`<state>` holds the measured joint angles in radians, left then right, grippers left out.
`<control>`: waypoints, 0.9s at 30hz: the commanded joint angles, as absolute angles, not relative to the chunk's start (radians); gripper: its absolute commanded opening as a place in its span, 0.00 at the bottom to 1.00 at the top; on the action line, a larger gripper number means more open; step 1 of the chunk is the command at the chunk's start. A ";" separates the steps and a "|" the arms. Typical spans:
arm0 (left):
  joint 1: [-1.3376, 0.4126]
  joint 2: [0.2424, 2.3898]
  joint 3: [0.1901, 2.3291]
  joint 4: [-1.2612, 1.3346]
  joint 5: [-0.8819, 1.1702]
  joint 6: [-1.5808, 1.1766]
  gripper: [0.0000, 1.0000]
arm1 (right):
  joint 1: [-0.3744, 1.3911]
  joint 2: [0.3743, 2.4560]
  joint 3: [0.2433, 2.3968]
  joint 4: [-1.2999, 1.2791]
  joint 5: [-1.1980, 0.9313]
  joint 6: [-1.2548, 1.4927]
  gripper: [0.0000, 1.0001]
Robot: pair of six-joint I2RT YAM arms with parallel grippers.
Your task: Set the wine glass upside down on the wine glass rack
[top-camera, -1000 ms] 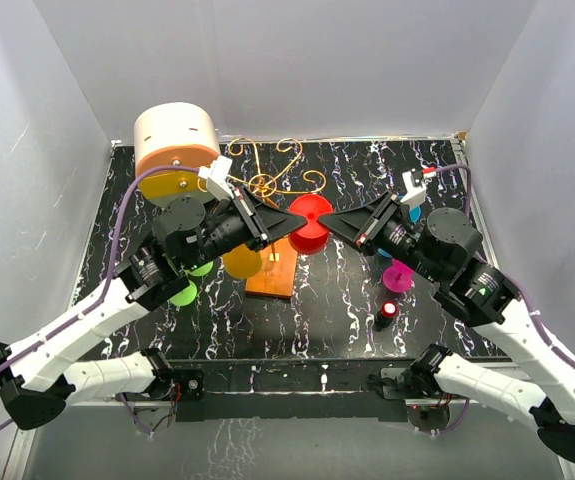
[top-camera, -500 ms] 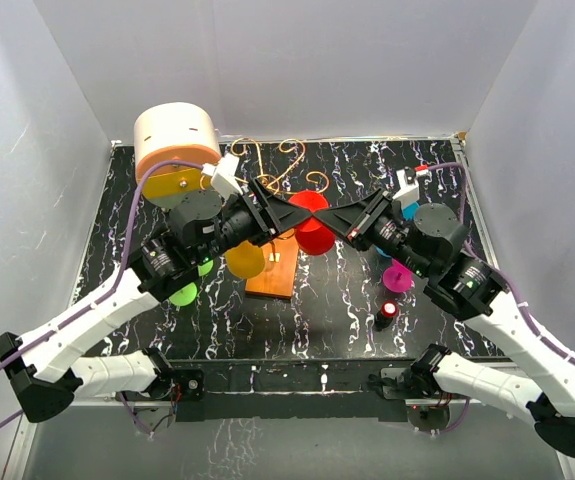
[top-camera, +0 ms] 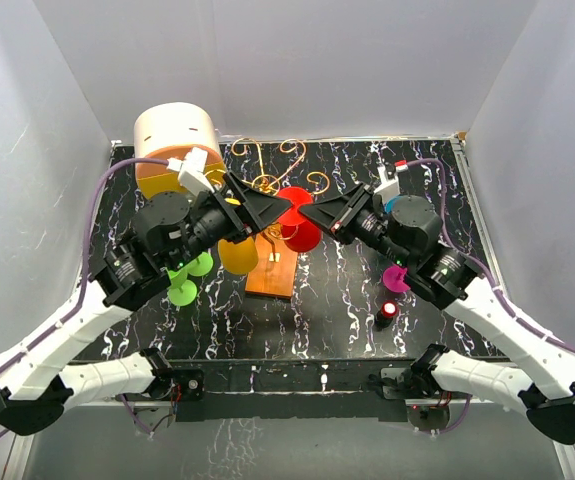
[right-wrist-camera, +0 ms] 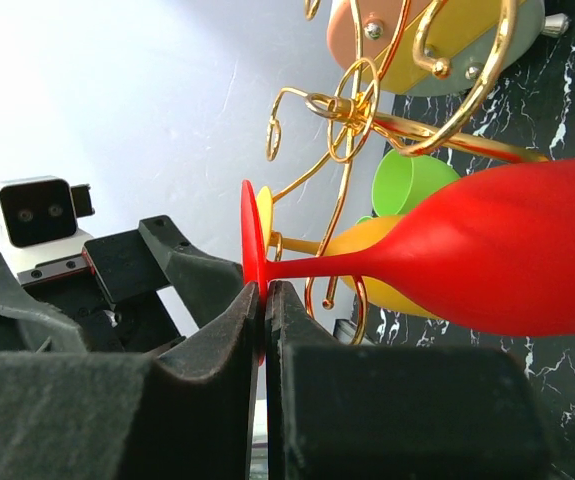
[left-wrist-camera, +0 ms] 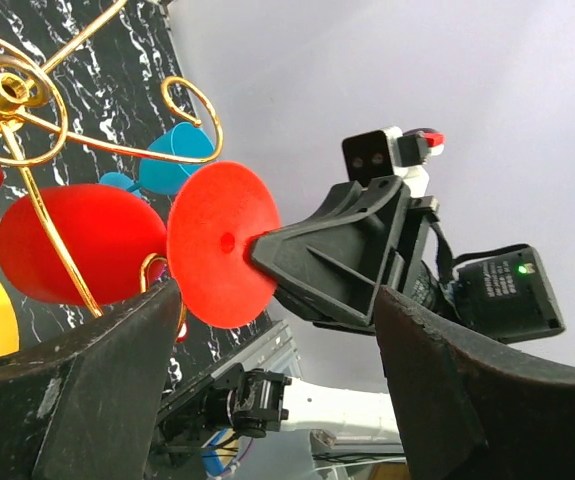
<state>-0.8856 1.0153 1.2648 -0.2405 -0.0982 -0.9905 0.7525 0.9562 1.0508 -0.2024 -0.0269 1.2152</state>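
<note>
One glass held at rack, not yet hung

Right tool [right-wrist-camera: 264, 290] is clenched on the foot of the red wine glass [right-wrist-camera: 507, 260]. The glass is upside down near the wine glass rack [right-wrist-camera: 352, 110] scrolls. Left tool [top-camera: 267, 208] stands released, facing the foot. Recommended: keep bowl downward, then slide stem slowly into one scroll, foot above wire.

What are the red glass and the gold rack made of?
The red glass looks like opaque plastic: uniform colour, soft satin sheen, nothing shows through. The rack looks like bent metal wire, polished gold finish with sharp glints; plated or solid, cannot tell.
</note>
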 commanded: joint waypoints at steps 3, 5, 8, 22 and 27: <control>-0.882 0.953 1.307 -0.275 -0.147 -0.941 0.76 | 0.758 0.971 1.054 -0.083 -0.070 1.244 0.00; -0.881 0.932 1.316 -0.307 -0.193 -0.927 0.76 | 0.756 0.981 1.052 -0.076 -0.091 1.251 0.00; -0.881 0.895 1.319 -0.329 -0.237 -0.910 0.76 | 0.757 0.999 1.057 -0.072 -0.121 1.255 0.00; -0.881 0.805 1.329 -0.367 -0.249 -0.812 0.77 | 0.758 1.004 1.037 -0.045 -0.260 1.267 0.00; -0.882 0.771 1.321 -0.404 -0.283 -0.802 0.78 | 0.757 0.969 1.026 -0.084 -0.272 1.266 0.00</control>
<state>-0.8848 0.8021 1.2999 -0.3721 -0.2455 -0.8364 0.7525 1.0176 1.0225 -0.1238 -0.2394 1.2613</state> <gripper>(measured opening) 0.773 0.030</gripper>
